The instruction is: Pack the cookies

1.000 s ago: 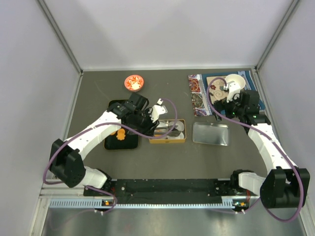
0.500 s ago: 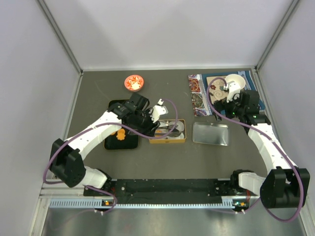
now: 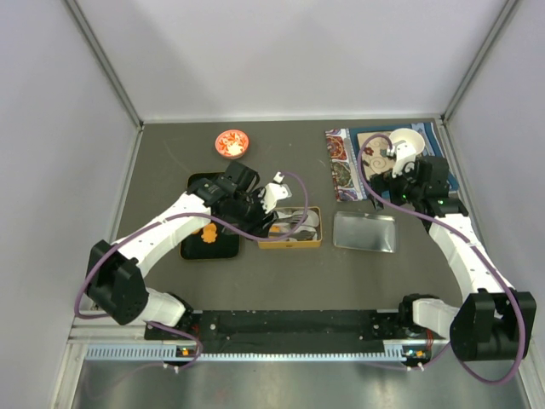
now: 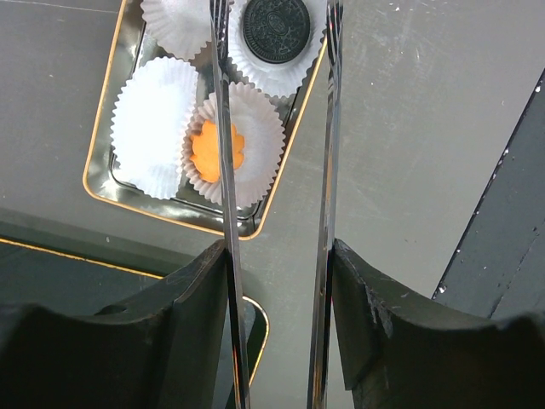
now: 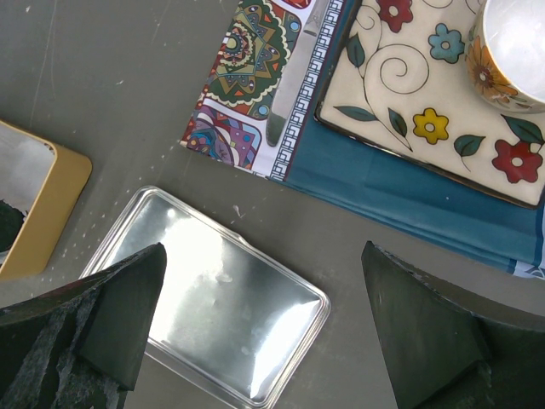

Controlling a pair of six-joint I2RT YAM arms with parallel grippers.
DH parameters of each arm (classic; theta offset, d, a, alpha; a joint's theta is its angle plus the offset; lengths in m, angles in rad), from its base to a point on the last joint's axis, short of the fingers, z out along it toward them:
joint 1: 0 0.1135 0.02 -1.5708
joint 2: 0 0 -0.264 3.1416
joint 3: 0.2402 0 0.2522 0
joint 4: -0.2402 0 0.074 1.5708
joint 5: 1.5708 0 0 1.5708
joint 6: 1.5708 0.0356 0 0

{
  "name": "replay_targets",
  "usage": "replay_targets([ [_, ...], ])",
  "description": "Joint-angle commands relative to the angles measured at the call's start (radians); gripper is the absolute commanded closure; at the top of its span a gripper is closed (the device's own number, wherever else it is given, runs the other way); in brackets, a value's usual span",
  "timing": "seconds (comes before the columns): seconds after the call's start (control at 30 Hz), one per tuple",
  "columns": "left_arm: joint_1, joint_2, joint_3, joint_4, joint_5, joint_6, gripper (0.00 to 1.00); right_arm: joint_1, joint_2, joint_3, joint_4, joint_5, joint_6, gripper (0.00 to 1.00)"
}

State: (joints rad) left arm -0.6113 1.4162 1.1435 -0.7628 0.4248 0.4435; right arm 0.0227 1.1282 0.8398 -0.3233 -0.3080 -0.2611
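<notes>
The left gripper [image 4: 277, 260] is clamped on tongs [image 4: 223, 128], their blades apart and empty over the tin [image 4: 170, 215] near the centre, where one orange cookie [image 4: 217, 149] sits in a paper cup [image 4: 260, 141]. More cookies [image 3: 207, 232] lie on the black tray [image 3: 192, 249], left of centre. The right gripper [image 5: 264, 281] hangs wide apart above the lid [image 5: 213, 290], probably ready to close the tin.

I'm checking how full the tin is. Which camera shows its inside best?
Left wrist: it looks straight into the tin, showing an orange cookie in a paper cup, a dark round one and empty cups. Top external shows it small, partly under the left arm. Right wrist catches only a corner.
</notes>
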Motion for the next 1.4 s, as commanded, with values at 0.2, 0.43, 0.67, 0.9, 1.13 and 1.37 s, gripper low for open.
replay_targets([
  [0.2, -0.004, -0.066, 0.01, 0.046, -0.055, -0.026, 0.47, -0.01, -0.01, 0.05, 0.015, -0.013, -0.003, 0.01],
  [0.43, 0.022, -0.148, -0.011, 0.051, -0.118, -0.054, 0.48, -0.012, -0.008, 0.05, 0.013, -0.016, -0.004, 0.01],
  [0.67, 0.192, -0.221, -0.014, 0.057, -0.101, -0.078, 0.5, -0.012, -0.008, 0.051, 0.015, -0.02, -0.003, 0.01],
  [0.9, 0.424, -0.246, -0.028, 0.046, -0.064, -0.049, 0.5, -0.01, -0.01, 0.05, 0.015, -0.026, -0.001, 0.01],
  [1.13, 0.603, -0.229, -0.076, 0.043, -0.021, 0.023, 0.5, -0.012, -0.018, 0.051, 0.015, -0.029, -0.003, 0.01],
  [1.37, 0.734, -0.243, -0.117, 0.017, 0.008, 0.099, 0.51, -0.01, -0.016, 0.05, 0.013, -0.031, -0.003, 0.01],
])
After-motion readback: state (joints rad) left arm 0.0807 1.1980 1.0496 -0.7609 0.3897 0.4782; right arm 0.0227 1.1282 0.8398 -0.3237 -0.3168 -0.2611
